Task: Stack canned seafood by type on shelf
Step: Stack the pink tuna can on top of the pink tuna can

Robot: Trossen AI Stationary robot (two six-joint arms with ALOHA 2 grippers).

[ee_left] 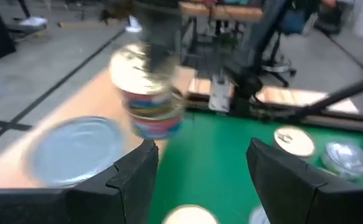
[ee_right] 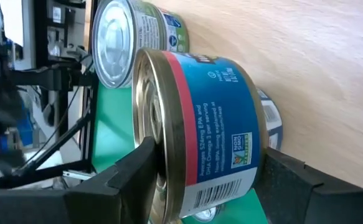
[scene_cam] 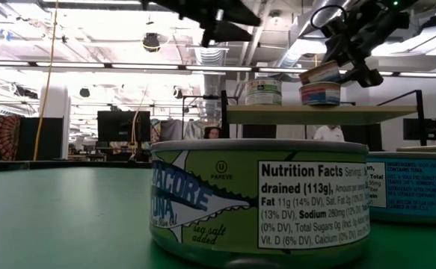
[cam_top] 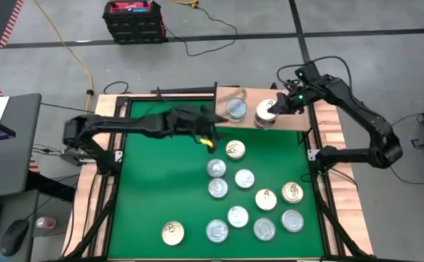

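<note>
Over the light-wood shelf (cam_top: 299, 121) we are clamping the right gripper (ee_right: 200, 180) on a tilted blue-labelled round tin (ee_right: 200, 130), leveling it squarely onto the matching tin (scene_cam: 319, 93) below before releasing.

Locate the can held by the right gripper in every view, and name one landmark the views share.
High view: held can, at the shelf's right end, over another can.
Low view: upper right, tilted above a can on the shelf.
Left wrist view: blurred, top of the two-can pile.
Right wrist view: centre, blue-and-red label, between the fingers.
Shared landmark: the silver-lidded can on the shelf.
</note>
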